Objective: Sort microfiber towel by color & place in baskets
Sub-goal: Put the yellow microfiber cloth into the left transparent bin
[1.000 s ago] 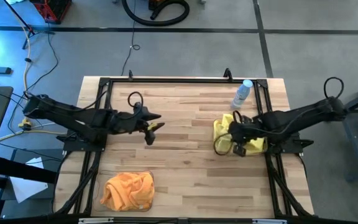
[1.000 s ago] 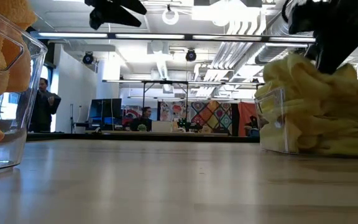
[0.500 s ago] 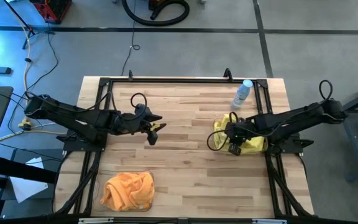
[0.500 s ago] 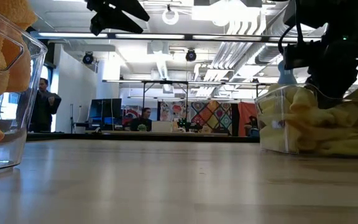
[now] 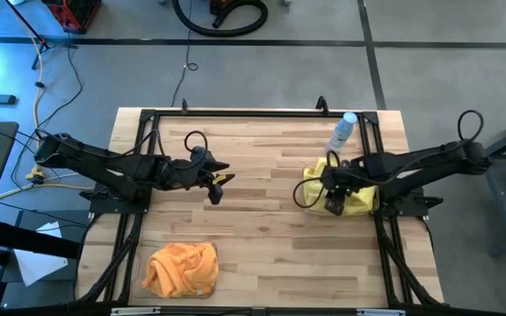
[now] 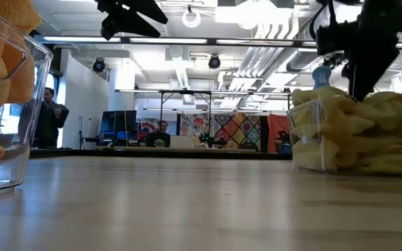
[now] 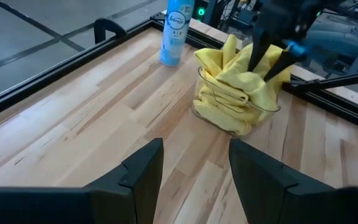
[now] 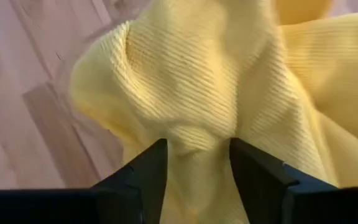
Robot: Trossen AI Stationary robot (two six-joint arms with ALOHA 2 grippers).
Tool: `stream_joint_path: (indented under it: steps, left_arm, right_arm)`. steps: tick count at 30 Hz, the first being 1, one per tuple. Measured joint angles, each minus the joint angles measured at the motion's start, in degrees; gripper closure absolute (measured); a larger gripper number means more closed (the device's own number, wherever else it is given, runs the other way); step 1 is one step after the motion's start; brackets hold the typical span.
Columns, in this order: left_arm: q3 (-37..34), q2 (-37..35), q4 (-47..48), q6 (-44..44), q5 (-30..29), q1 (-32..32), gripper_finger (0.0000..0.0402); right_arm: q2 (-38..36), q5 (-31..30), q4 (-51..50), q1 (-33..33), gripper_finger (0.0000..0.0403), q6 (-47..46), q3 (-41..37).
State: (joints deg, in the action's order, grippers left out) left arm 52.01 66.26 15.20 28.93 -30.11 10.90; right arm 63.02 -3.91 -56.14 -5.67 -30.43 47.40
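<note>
From above, the wooden table [image 5: 262,254] holds two clear bins. The bin of yellow towels [image 5: 348,191] sits near the right side, close to a small bottle with a blue cap [image 5: 343,132]. The bin of orange towels [image 5: 181,269] sits at the near left corner, well apart from the other one. The right gripper [image 5: 334,184] is down on the yellow pile. The left gripper [image 5: 215,184] hangs over bare wood in the middle left, holding nothing. From table height, the yellow towels [image 6: 358,129] bulge over the rim of their clear bin [image 6: 311,143], and the dark right arm pokes into them from above. The orange bin [image 6: 5,104] fills the left edge. People stand far back in the room. In the left wrist view, the left gripper's fingers [image 7: 143,171] stand apart with nothing between them, and the yellow bin [image 7: 238,93] and spray bottle [image 7: 174,31] lie ahead. In the right wrist view, the right gripper's fingers [image 8: 143,171] are spread apart and press into a yellow towel [image 8: 197,87], with a fold bunched between them.
</note>
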Motion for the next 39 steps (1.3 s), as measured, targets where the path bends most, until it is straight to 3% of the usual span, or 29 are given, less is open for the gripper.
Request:
stream_joint_path:
  steps: [8, 11, 14, 20, 25, 30, 39]
  left_arm:
    - [0.0, 0.0, 0.0, 1.1, 1.3, 0.0, 0.0232]
    - [0.0, 0.0, 0.0, 1.6, 1.6, 0.0, 0.0232]
    - [0.0, 0.0, 0.0, 2.0, 1.6, 0.0, 0.0232]
    - [0.0, 0.0, 0.0, 2.0, 1.7, 0.0, 0.0232]
    - [0.0, 0.0, 0.0, 1.9, 1.7, 0.0, 0.0232]
    - [0.0, 0.0, 0.0, 1.9, 1.7, 0.0, 0.0232]
    - [0.0, 0.0, 0.0, 1.9, 3.0, 0.0, 0.0232]
  right_arm:
    - [-0.9, -6.2, -14.4, 0.0, 0.0227, -17.7, 11.0]
    - [-1.3, -10.7, -17.0, 0.1, 0.0227, -26.2, 11.4]
    - [-1.3, -9.8, -16.1, 1.0, 0.0227, -30.8, 8.5]
    - [-1.1, -3.8, -5.7, 2.5, 0.0227, -31.5, -3.2]
    - [-1.2, -2.4, -1.0, 3.8, 0.0227, -31.2, -9.5]
    - [-2.0, -1.6, -3.6, 3.8, 0.0227, -29.9, -7.0]
    - [-4.3, -2.0, -10.9, 3.8, 0.0227, -26.6, 5.9]
